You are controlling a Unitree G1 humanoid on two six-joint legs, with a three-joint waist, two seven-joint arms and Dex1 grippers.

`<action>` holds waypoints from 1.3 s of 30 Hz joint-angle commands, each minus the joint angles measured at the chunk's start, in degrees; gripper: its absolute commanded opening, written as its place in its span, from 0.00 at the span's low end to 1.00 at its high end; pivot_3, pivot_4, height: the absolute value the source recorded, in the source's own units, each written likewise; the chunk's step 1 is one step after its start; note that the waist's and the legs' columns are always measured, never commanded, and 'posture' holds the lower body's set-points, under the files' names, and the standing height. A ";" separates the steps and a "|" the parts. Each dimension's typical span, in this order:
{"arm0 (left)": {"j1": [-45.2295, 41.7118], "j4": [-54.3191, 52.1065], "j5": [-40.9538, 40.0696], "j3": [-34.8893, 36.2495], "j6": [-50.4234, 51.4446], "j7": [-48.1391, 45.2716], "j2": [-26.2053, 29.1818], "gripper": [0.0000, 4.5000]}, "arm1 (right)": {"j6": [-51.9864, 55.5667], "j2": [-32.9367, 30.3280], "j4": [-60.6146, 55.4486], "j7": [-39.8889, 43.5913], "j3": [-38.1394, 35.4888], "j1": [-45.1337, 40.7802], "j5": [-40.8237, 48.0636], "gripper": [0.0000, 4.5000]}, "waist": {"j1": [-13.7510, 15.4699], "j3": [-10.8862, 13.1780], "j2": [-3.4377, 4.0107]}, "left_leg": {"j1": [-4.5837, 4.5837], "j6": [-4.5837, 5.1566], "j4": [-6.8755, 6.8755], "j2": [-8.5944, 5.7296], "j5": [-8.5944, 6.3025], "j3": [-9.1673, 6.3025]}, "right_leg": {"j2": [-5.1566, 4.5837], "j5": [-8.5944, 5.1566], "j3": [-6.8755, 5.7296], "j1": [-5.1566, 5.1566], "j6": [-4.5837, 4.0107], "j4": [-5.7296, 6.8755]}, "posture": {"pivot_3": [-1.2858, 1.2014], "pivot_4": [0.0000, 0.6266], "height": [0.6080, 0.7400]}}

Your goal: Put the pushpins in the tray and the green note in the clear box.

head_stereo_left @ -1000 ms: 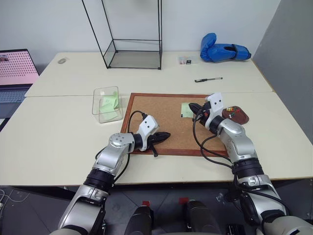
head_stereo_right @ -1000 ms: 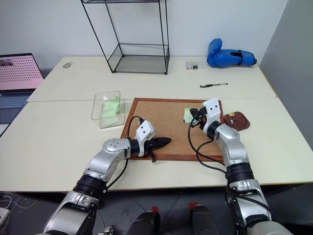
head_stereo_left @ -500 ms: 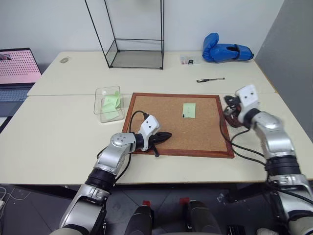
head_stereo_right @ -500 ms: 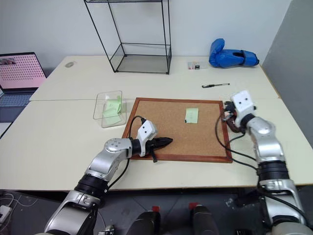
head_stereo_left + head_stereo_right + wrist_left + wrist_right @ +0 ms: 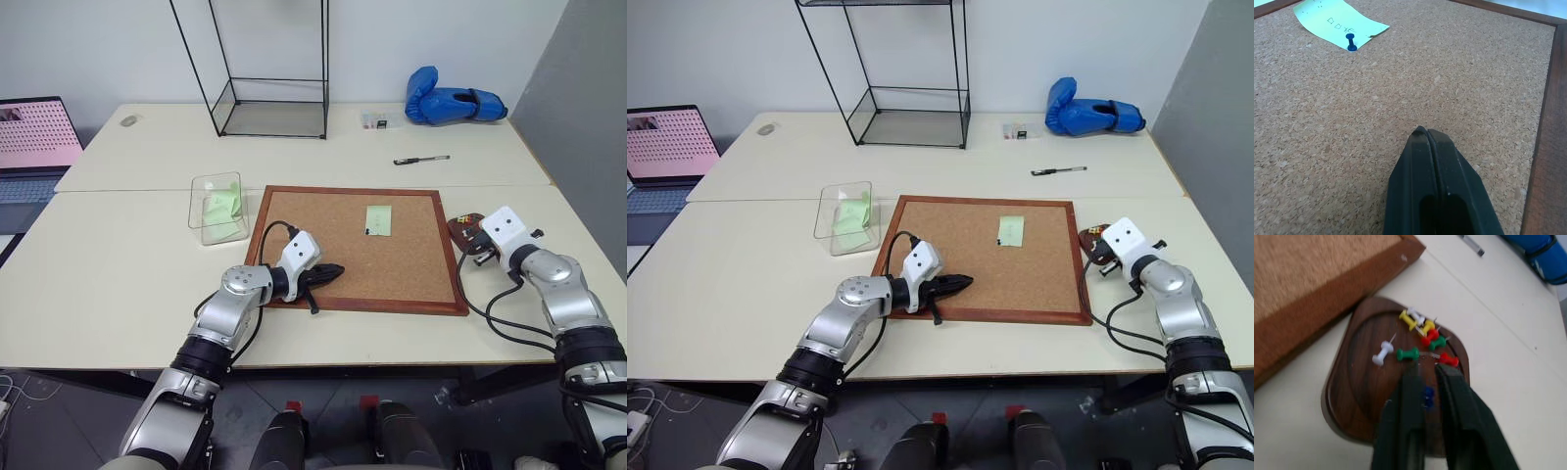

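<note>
The green note [image 5: 378, 219] lies on the corkboard [image 5: 323, 245], held by one blue pushpin [image 5: 1351, 48] at its near edge. Right of the board sits the dark brown tray [image 5: 1361, 382] with several coloured pushpins [image 5: 1422, 333] in it. My right gripper [image 5: 1425, 369] hangs just over the tray, fingers slightly apart, with a blue pushpin [image 5: 1427, 396] in the gap between them. My left gripper [image 5: 333, 271] rests shut on the board's near left part, empty. The clear box [image 5: 217, 207] stands left of the board with green paper inside.
A tall black wire-framed glass case [image 5: 269, 69] stands at the back. A blue boxing glove [image 5: 451, 101], a pen [image 5: 419, 160] and a small item [image 5: 374, 120] lie at the back right. A laptop [image 5: 34, 137] is at the far left.
My right arm swung from the green note rightward to above the tray, and its fingers have parted there. The left arm has not moved.
</note>
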 commanded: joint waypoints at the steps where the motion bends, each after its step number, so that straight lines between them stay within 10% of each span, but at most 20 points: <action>1: 2.15 4.24 3.04 -1.14 1.91 0.91 0.96 0.00 | -0.10 -0.29 -0.31 -0.23 -0.74 -1.27 0.06 0.34 | 0.00 0.00 0.00 | 0.00 0.00 0.00 0.00 0.00 0.00 | 0.00 0.00 0.00 0.00 -0.01 0.00 | 0.52 0.24 1.00; 15: 2.04 4.61 2.96 -1.07 1.70 0.90 0.74 0.00 | 3.63 -2.49 -5.14 2.27 -3.93 -3.30 3.19 0.94 | 0.00 0.00 0.00 | 0.00 0.00 0.00 0.00 0.00 -0.01 | 0.00 0.00 -0.01 0.01 0.00 0.00 | 0.52 0.24 1.00; 27: 1.38 5.10 2.77 -0.69 1.01 1.00 0.42 0.00 | 11.09 -4.98 -10.40 7.10 -6.53 -6.42 7.69 0.94 | 0.06 0.00 -0.01 | 0.00 0.00 0.00 0.00 0.00 -0.01 | 0.00 -0.05 -0.01 0.01 -0.09 -0.01 | 0.52 0.24 1.00; 39: 0.12 5.51 0.21 4.22 1.79 1.97 1.54 0.00 | 11.95 11.91 -18.79 11.26 -1.22 -3.89 16.77 0.94 | -0.30 0.02 -0.04 | 0.00 0.00 0.01 0.05 0.00 -0.07 | 0.04 0.02 -0.06 -0.01 0.03 0.02 | 0.52 0.24 1.00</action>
